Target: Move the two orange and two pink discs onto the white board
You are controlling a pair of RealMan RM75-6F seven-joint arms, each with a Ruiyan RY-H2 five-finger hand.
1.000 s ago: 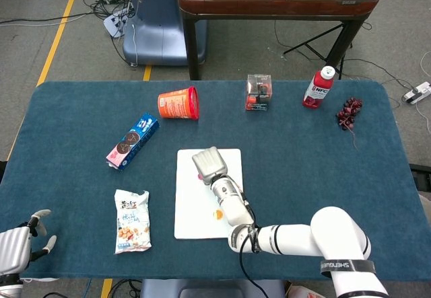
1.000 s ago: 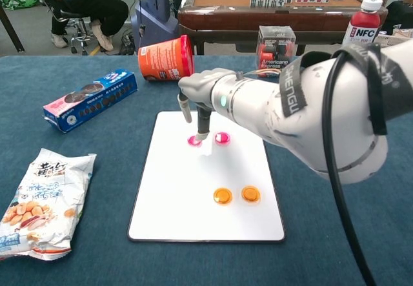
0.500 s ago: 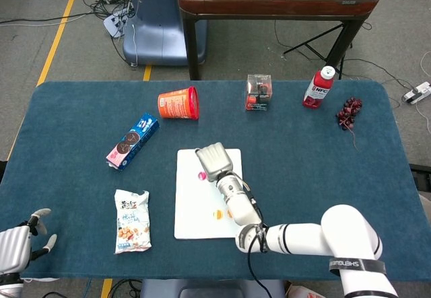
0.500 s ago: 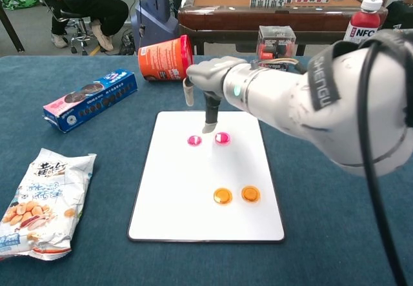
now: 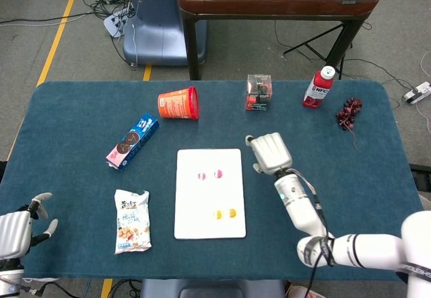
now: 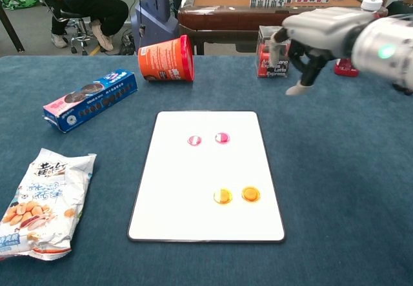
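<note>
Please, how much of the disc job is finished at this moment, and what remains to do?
It looks finished: both pink discs and both orange discs lie on the white board. Nothing is in hand: the right hand hangs empty above the cloth beside the board, the left hand is at the table's near edge. Nothing remains.

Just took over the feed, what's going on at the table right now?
All four discs lie on the white board: two pink discs toward the far end, two orange discs nearer the robot. The right hand is empty, raised off to the board's right. The left hand sits idle at the table's near left corner, holding nothing.
</note>
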